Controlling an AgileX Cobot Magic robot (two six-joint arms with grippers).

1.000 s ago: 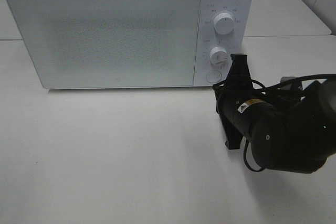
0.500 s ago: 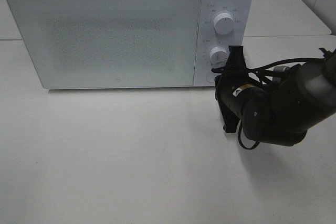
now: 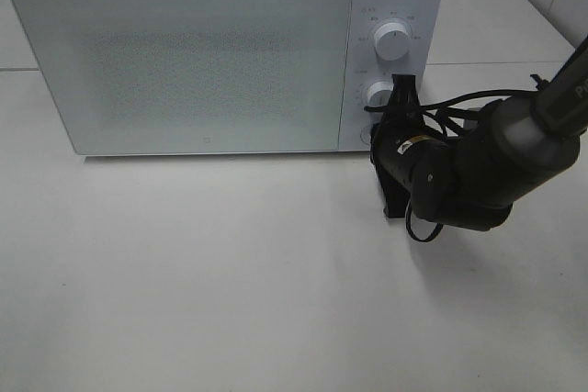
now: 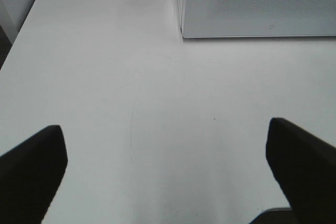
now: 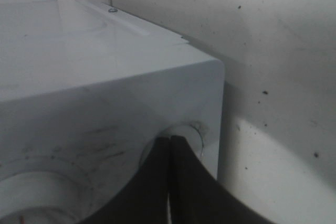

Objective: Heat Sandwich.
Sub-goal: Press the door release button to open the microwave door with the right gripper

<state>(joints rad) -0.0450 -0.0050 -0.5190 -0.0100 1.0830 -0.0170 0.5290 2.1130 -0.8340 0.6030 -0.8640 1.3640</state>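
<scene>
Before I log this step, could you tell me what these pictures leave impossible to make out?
- Sandwich: in no view; the closed, frosted microwave door hides the inside.
- Round button: in the exterior high view, behind the right pincer.
- Dial markings: exterior high view, too small to read.
- Left pincer: outside the exterior high view; the left wrist view's edges cut off its fingers.

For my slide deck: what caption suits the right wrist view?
Shut right tool with its tip at the round button near the white microwave's front corner.
</scene>
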